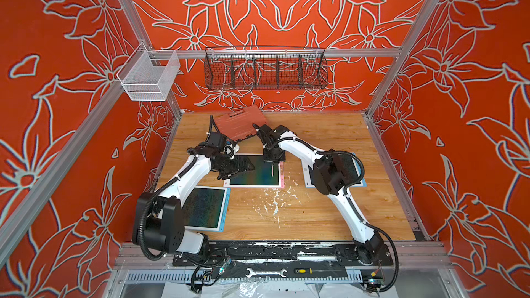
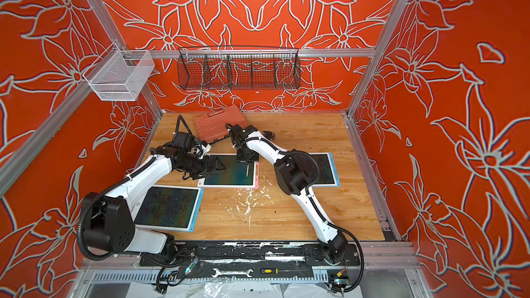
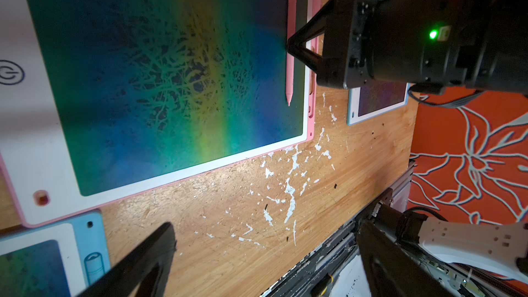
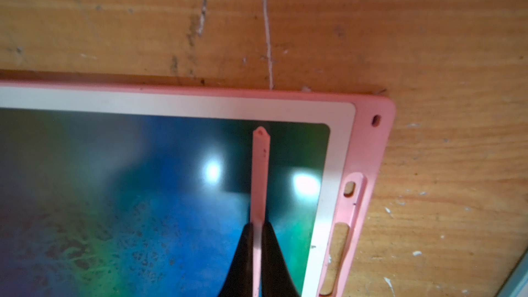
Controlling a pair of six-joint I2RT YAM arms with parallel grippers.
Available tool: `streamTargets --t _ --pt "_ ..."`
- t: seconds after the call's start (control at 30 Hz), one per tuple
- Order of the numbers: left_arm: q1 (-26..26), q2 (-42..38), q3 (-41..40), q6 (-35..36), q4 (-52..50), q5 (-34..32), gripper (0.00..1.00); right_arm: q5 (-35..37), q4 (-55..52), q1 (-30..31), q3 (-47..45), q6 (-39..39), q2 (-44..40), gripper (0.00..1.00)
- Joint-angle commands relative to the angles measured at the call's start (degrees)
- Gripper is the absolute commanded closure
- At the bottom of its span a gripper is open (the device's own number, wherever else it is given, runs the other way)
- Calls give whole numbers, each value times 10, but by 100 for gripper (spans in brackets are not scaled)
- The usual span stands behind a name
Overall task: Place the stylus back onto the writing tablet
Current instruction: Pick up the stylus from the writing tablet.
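Note:
The pink stylus (image 1: 272, 169) (image 2: 246, 171) lies lengthwise along the right side of the dark screen of the pink-framed writing tablet (image 1: 255, 174) (image 4: 200, 101). My right gripper (image 1: 272, 164) (image 4: 258, 224) points down and is shut on the stylus (image 4: 260, 172) about mid-length. The left wrist view shows that same grip on the stylus (image 3: 290, 81). I cannot tell whether the stylus touches the screen. The empty side slot (image 4: 340, 241) sits just beside it. My left gripper (image 1: 249, 165) (image 3: 268, 238) hovers open and empty over the tablet's left part.
A blue-framed tablet (image 1: 206, 207) lies front left. Another blue-framed tablet (image 1: 357, 167) sits at the right, partly under my right arm. A red tool case (image 1: 239, 121) rests at the back. White paint flecks (image 1: 275, 199) mark the wood. Two wire baskets hang on the walls.

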Motion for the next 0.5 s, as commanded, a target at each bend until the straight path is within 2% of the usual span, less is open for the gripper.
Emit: streamTargets --t 0.0,0.47 --pt "4 -13 -7 5 0 9 2 -3 -25 10 -25 3 41 92" --pt "5 -18 -11 5 2 7 3 -7 -38 27 -9 5 61 90"
